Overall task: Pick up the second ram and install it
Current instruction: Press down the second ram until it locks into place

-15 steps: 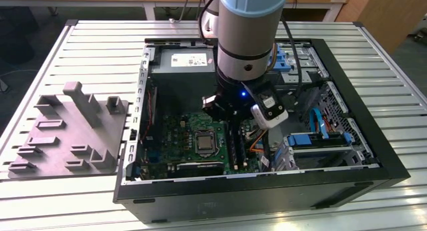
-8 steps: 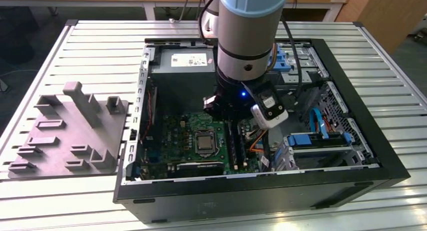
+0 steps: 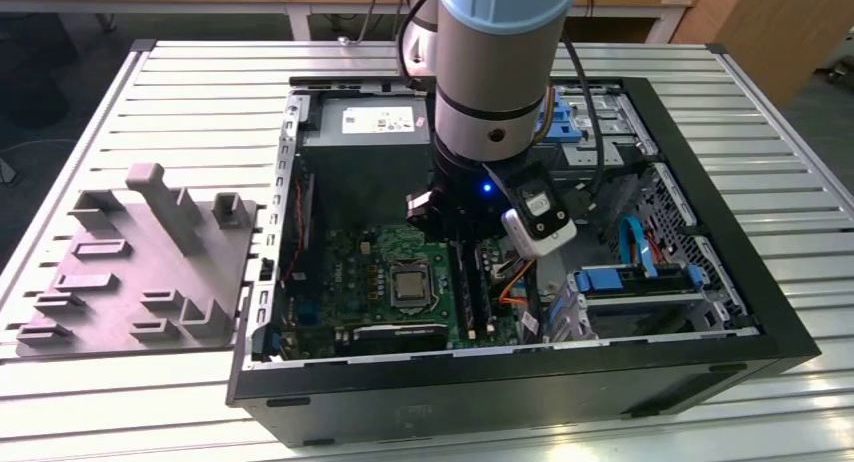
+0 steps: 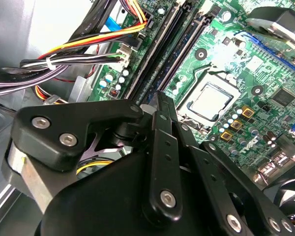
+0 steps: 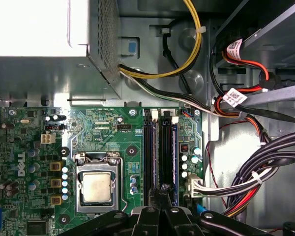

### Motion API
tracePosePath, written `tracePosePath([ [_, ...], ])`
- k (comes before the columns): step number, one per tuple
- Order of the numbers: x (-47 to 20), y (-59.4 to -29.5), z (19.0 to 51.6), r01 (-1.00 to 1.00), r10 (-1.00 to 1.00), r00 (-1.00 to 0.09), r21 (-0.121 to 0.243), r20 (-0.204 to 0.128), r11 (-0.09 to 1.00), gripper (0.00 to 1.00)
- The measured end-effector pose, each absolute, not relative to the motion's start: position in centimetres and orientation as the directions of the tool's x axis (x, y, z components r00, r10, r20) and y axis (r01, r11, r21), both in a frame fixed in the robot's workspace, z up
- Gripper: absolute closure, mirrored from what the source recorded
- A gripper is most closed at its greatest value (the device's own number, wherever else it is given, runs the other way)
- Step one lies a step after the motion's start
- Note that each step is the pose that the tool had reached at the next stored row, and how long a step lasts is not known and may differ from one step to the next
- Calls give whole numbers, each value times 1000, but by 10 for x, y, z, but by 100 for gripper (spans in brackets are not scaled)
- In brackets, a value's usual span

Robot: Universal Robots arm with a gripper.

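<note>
My gripper point(image 3: 461, 244) reaches down inside the open computer case point(image 3: 774, 332), over the green motherboard point(image 5: 103, 132). In both wrist views its fingers point(image 4: 160, 105) are drawn together at the near end of the memory slots. The second ram point(image 5: 165, 155) is a thin dark stick standing on edge in a long black slot. It runs straight away from the fingertips point(image 5: 163, 191), which are shut with nothing between them. A bluish stick point(image 5: 175, 157) sits in the neighbouring slot on the cable side. An empty black slot point(image 5: 149, 157) lies on the processor side.
The bare processor point(image 5: 96, 188) sits close beside the slots. Bundled cables point(image 5: 265, 172) crowd the other side. The power supply point(image 3: 367, 122) fills the case's far end, and blue drive brackets point(image 3: 641, 277) stand at the exterior view's right. A grey fixture block point(image 3: 134, 267) rests on the slatted table.
</note>
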State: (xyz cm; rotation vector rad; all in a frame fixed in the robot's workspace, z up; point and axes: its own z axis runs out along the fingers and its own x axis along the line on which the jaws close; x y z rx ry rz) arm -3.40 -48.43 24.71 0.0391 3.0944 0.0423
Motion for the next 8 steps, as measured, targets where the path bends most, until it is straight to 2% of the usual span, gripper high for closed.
tracePosePath([
  [8, -34, -484, 247, 25, 26, -999, 28, -46, 999, 90],
])
